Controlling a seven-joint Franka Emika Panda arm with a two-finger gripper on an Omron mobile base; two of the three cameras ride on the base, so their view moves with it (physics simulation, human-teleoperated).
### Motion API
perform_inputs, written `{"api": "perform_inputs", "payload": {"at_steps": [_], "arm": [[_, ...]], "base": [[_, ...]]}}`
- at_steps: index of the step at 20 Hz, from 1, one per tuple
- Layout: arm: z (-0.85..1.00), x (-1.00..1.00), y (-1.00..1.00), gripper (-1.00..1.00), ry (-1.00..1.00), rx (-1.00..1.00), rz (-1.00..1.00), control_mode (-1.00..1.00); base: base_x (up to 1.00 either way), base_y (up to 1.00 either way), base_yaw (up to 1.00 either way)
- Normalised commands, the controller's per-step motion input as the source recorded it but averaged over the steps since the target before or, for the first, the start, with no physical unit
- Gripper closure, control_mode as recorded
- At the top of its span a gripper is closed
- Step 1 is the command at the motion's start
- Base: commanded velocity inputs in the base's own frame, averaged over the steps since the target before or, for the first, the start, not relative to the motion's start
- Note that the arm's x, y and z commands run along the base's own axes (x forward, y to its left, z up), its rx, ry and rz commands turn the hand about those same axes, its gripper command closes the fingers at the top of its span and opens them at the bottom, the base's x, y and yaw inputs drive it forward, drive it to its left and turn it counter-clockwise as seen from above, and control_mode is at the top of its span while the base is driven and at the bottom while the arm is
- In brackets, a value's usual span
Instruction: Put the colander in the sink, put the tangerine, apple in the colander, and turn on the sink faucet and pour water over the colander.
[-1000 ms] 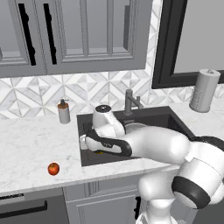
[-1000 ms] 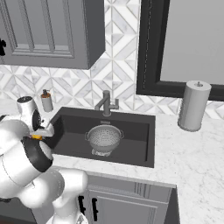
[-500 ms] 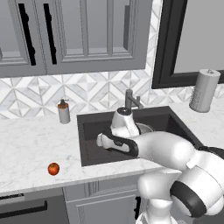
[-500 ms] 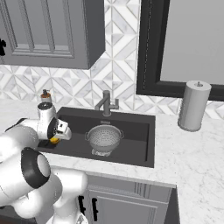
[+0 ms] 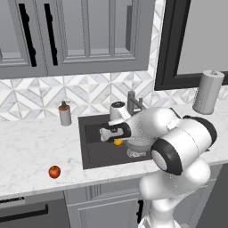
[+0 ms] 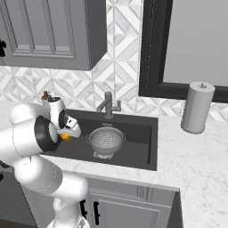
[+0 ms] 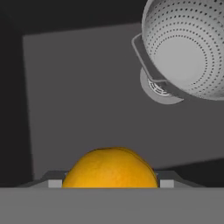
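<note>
Tangerine sits pinched between the jaws of the gripper, nearest thing in the hand view, filling the gap between the two tips. Grip looks centred on the fruit; nothing suggests it is slipping.

Gripper hangs over the left part of the sink, above the dark floor, with the fruit still well short of its goal. Below and beyond it, bare basin floor.

Next out: the colander, sitting upright in the sink over the round drain, one side handle turned toward the hand. Open mouth faces up, bowl empty from what shows.

Step in hand, as I judge it: carry the tangerine across and drop it in the colander. To do it well:
- travel sideways first, keeping height, so the fruit clears the rim and handle
- stop over the middle of the bowl, not the near edge
- lower a little before letting go; a round fruit dropped high may bounce out or tip the bowl
- spread the jaws fully, then lift straight up.

Farther back, the faucet stands behind the colander; keep the wrist clear of its spout.

Apple waits on the table, left of the sink, well apart.
</note>
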Motion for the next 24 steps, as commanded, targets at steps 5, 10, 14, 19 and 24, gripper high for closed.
{"api": "perform_inputs", "payload": {"at_steps": [5,10,14,19,24], "arm": [[0.00,0.23,-0.30,1.00,0.04,-0.21,-0.16,-1.00],[0.00,0.05,-0.29,1.00,0.00,-0.09,-0.14,-1.00],[0.00,0.00,-0.46,1.00,0.00,-0.03,-0.10,-1.00],[-0.11,-0.01,-0.51,1.00,0.00,-0.01,-0.06,-1.00],[-0.11,0.10,-0.46,1.00,0.00,0.00,-0.01,-1.00]], "base": [[0.00,0.00,0.00],[0.00,0.00,0.00],[0.00,0.00,0.00],[0.00,0.00,0.00],[0.00,0.00,0.00]]}}
